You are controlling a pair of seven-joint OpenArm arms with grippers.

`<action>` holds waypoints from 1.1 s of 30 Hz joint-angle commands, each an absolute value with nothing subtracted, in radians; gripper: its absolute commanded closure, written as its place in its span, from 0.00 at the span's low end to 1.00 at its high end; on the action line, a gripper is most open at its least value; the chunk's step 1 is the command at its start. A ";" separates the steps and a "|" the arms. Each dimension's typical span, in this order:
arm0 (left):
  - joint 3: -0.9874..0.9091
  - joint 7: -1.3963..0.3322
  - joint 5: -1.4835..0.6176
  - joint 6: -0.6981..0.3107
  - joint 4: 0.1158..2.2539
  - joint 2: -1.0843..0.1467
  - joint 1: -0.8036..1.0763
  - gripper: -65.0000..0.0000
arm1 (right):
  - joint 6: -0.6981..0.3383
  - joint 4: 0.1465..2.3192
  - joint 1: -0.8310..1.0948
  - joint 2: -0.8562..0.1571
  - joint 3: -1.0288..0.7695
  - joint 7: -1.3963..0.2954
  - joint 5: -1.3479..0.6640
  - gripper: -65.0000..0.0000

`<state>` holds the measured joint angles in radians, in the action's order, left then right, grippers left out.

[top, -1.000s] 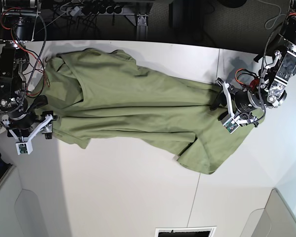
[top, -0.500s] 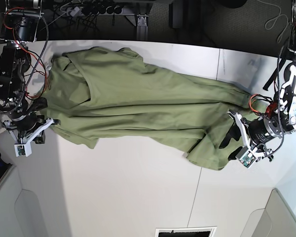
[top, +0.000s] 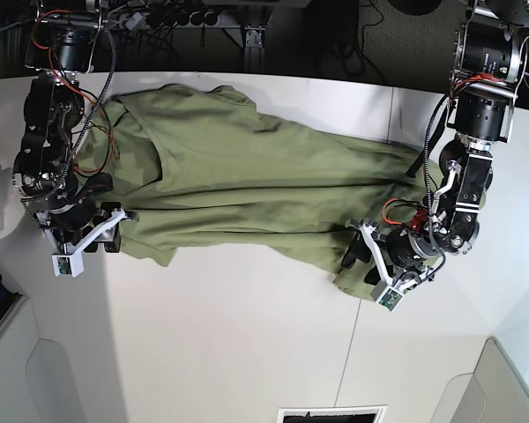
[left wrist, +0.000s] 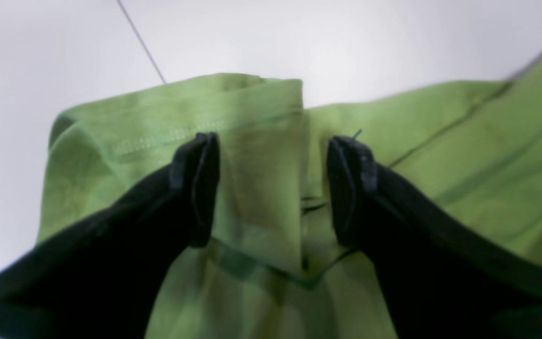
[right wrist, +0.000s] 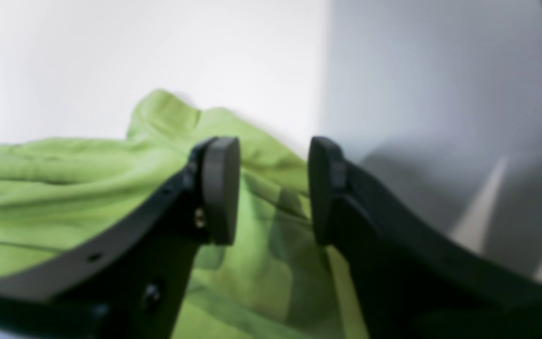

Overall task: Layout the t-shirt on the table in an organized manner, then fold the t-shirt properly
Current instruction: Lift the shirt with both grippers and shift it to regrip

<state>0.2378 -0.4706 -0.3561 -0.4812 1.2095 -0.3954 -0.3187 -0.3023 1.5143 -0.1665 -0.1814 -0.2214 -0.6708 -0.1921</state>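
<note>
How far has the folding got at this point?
Spread out only roughly: the shirt lies across the table, creased and bunched. In hand: both grippers, left and right, hover open over its near edge. Left: smoothing, then seemingly all the proper folding.

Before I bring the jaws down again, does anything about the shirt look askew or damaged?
Askew, yes: the olive-green cotton t-shirt lies bunched in long ridges across the white matte tabletop, with a lower corner turned out toward the base view's bottom right, so its outline looks uneven. I see no tear or stain.
</note>
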 commanded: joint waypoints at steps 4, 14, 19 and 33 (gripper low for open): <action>0.230 -0.401 -0.304 -0.387 1.205 -0.391 -0.347 0.40 | -0.303 1.531 -0.187 -0.187 -0.225 -0.659 -0.198 0.62; 0.230 -0.393 -0.274 -0.359 1.233 -0.394 -0.399 0.91 | -0.303 1.531 -0.187 -0.187 -0.225 -0.659 -0.198 0.62; 0.230 -0.384 -0.348 -0.379 1.237 -0.378 -0.476 0.99 | -0.302 1.531 -0.185 -0.187 -0.225 -0.669 -0.189 0.62; 0.230 -0.274 -0.295 -0.378 0.900 -0.233 -0.654 0.73 | -0.213 1.531 -0.187 -0.188 -0.325 -0.655 -0.101 0.62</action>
<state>0.2348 -0.3046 -0.2848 -0.3813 0.8825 -0.2264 -0.6140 -0.2153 1.5143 -0.1665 -0.1802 -0.3229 -0.6743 -0.0940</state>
